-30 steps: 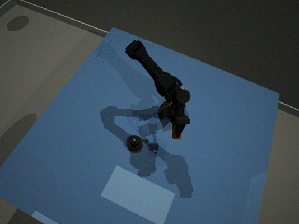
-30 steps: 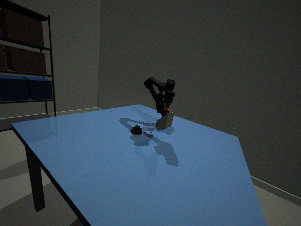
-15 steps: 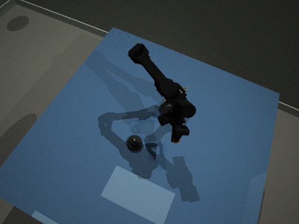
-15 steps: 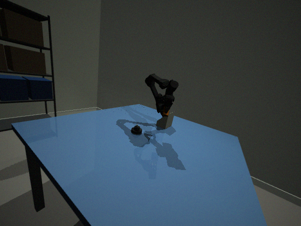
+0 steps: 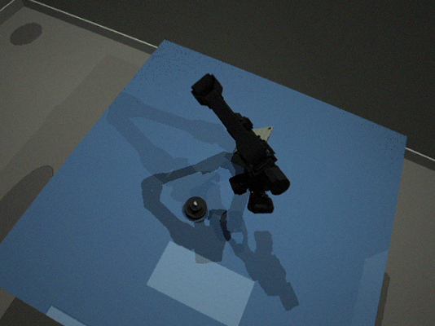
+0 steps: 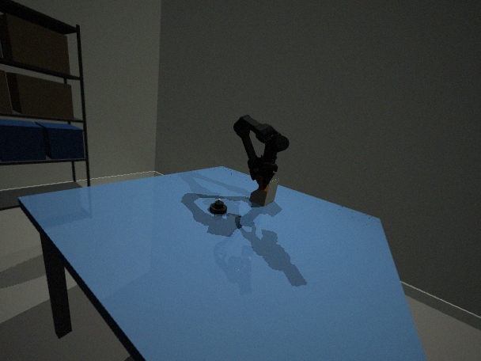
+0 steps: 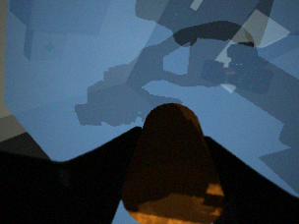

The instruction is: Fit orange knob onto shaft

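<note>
The orange knob (image 6: 265, 188) (image 7: 172, 177) is held between the fingers of my gripper (image 6: 263, 183) (image 7: 171, 137), which is shut on it. In the wrist view the knob is mostly in shadow, and its hole cannot be seen. In the top view the arm hides nearly all of it. The dark round pedestal (image 5: 195, 213) (image 6: 217, 210) stands on the table with the small silver shaft (image 5: 195, 203) (image 6: 219, 201) upright at its middle. The knob is up in the air, apart from the pedestal, to its right in the exterior view. The shaft's flat side cannot be made out.
A pale angular block (image 5: 263, 133) (image 6: 270, 195) stands on the blue table (image 5: 330, 152) (image 6: 336, 253), just behind and below the gripper in the exterior view. The arm's shadows cross the table around the pedestal. A shelf rack (image 6: 81, 99) stands beyond the table.
</note>
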You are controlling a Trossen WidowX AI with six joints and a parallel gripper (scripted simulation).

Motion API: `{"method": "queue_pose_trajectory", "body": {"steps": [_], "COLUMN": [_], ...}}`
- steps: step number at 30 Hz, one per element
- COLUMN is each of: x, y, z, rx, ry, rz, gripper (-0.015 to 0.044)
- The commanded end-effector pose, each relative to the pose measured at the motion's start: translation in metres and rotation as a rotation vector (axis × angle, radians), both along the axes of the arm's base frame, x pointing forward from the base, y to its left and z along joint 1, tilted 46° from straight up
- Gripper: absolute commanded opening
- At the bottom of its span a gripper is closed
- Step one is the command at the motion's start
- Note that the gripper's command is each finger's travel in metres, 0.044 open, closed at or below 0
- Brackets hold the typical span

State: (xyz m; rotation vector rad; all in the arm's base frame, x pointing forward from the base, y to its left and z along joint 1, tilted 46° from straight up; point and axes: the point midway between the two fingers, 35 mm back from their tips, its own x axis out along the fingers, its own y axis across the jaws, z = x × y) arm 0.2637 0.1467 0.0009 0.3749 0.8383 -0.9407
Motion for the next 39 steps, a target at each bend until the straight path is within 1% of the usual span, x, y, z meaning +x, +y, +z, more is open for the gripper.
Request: {"method": "queue_pose_trajectory", "body": {"steps": [1, 13, 16, 36, 39], "x": [0.003, 0.008, 0.010, 0.024, 0.025], "y": [-0.001, -0.014, -0.018, -0.101, -0.107], "z": [-0.004, -0.018, -0.023, -0.115, -0.121], "rx": [-0.021, -0.134, -0.135, -0.159, -0.161], "ry": [0.037, 0.182, 0.183, 0.208, 0.210], "rz": [-0.045, -0.203, -0.204, -0.244, -0.247], "gripper": [0.0000, 0.0000, 0.0000, 0.0000, 0.0000]}}
